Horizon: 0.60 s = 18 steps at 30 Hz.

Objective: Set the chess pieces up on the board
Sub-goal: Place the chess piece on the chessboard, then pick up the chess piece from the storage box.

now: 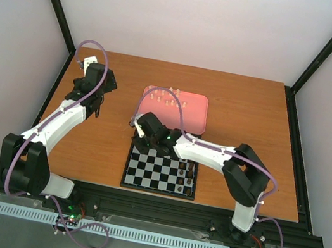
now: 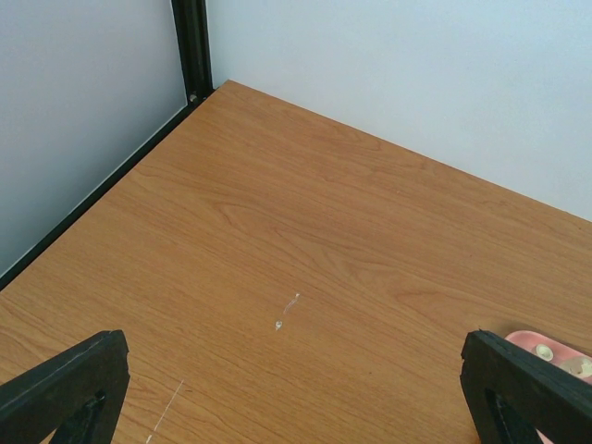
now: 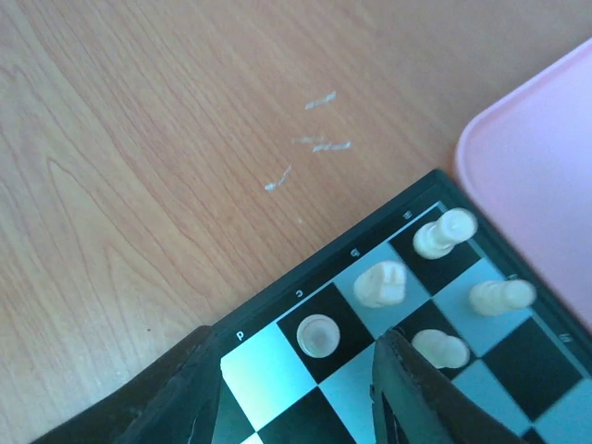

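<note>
You have 5 cream chess pieces [image 3: 384,284] on the board [image 3: 268,370]; more wait on the pink tray [image 1: 194,119]. Your right gripper [image 3: 294,340] stands part-open, your left gripper [image 2: 291,370] wide, both empty.

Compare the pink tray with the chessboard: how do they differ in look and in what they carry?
The pink tray is plain with rounded corners; the chessboard is black-and-white checked with a dark border. The tray holds only cream pieces; the chessboard also carries dark pieces. Both lie flat on the table.
</note>
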Tool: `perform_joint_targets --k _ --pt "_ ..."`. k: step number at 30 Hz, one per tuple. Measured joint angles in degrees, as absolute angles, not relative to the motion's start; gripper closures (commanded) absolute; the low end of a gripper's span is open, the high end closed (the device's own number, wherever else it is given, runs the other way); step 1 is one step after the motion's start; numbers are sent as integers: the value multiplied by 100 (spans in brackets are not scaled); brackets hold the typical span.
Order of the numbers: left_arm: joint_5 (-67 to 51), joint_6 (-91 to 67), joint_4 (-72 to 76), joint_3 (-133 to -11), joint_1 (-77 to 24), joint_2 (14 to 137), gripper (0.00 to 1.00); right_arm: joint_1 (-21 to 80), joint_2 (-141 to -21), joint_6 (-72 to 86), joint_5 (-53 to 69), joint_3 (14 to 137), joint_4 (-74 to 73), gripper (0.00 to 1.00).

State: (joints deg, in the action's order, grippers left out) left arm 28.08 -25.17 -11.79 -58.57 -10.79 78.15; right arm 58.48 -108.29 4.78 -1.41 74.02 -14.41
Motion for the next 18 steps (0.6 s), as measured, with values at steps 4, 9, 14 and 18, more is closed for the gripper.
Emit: perform_joint_targets --k 4,9,14,18 --pt "2805 -2517 -1179 -5857 -1090 7815 0 5848 -10460 502 -405 7376 -1435 50" --pt "2808 -2517 -1179 -5857 -1098 7815 0 5745 -10335 499 -838 7402 -1516 51" --pt "2808 -2515 -1179 -5857 -1098 7815 0 5089 -10335 537 -980 7535 -1717 53" --pt "2808 -2517 -1179 -5857 -1098 7815 0 4285 -10390 558 -1046 7837 -1813 55"
